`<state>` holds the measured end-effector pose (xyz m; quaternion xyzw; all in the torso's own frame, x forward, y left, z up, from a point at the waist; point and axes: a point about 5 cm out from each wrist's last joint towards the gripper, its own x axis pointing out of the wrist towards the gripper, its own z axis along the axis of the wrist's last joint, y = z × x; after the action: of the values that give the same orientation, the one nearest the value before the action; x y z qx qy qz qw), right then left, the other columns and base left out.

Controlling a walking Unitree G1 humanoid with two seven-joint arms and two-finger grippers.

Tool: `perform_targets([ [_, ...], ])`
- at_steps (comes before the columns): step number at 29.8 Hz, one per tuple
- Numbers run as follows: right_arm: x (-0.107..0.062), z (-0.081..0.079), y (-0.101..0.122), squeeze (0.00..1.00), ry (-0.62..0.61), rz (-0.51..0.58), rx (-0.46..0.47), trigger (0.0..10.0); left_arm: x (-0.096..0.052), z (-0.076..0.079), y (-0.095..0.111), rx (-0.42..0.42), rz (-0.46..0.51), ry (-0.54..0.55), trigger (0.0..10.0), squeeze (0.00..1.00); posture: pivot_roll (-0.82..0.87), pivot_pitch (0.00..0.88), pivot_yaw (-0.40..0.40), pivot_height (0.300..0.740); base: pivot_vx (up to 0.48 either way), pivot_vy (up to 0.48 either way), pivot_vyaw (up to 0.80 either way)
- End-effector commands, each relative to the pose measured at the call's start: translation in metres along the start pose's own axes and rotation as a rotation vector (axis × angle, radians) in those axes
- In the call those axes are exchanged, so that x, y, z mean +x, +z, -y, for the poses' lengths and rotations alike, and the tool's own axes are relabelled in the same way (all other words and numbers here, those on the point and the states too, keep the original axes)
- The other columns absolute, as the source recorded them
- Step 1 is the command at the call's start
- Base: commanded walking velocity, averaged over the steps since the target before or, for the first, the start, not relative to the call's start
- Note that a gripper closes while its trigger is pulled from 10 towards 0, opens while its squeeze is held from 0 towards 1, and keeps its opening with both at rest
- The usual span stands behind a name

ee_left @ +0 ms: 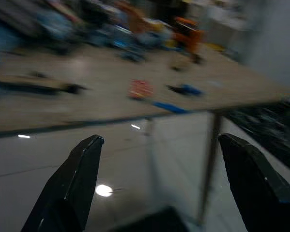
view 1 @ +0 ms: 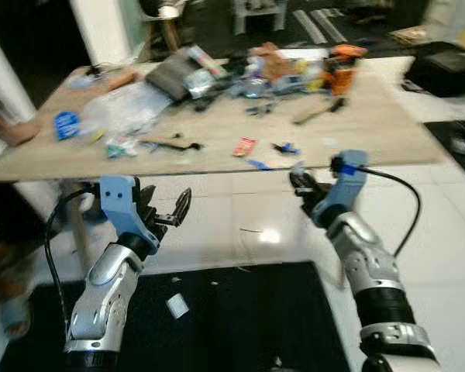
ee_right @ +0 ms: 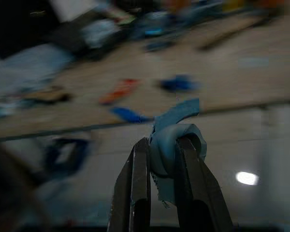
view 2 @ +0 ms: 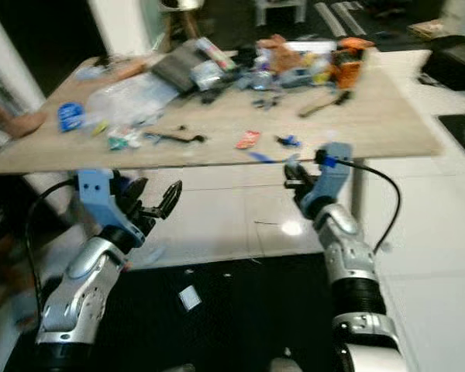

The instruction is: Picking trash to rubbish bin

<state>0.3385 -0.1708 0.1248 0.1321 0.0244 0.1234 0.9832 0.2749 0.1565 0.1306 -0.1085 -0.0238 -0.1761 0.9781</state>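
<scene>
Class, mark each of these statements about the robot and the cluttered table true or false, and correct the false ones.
1. The right gripper pinches a crumpled light blue scrap. True.
2. The left gripper is clamped on a red wrapper. False: its black fingers stand wide apart with nothing between them.
3. A small flat red wrapper lies on the light wooden table. True.
4. Both grippers rest on the tabletop. False: both hang in front of the table's near edge, over the glossy white floor.
5. A small white scrap lies on the black mat. True.
</scene>
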Motion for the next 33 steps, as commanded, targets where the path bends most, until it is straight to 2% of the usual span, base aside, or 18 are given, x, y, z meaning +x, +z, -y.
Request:
perform_targets([
  [1, 0.0027, -0.0025, -0.0051, 0.00, -0.013, -0.019, -0.012, 10.0, 0.0002, -0.0040, -0.0028, -0.001, -0.020, -0.002, 10.0, 0.00, -0.12, 0.000, 0.038, 0.740, 0.000, 0.000, -0.79],
  [6, 0.0042, 0.0025, -0.0060, 0.00, -0.041, -0.034, -0.068, 10.0, 0.0008, -0.0036, -0.0032, -0.007, -0.025, -0.016, 10.0, 0.00, -0.12, 0.000, 0.038, 0.740, 0.000, 0.000, -0.79],
  [33, 0.0058, 0.0059, -0.0111, 0.00, -0.060, -0.036, -0.041, 10.0, -0.0002, -0.0066, -0.0040, -0.011, -0.021, -0.023, 10.0, 0.00, -0.12, 0.000, 0.044, 0.740, 0.000, 0.000, -0.80],
])
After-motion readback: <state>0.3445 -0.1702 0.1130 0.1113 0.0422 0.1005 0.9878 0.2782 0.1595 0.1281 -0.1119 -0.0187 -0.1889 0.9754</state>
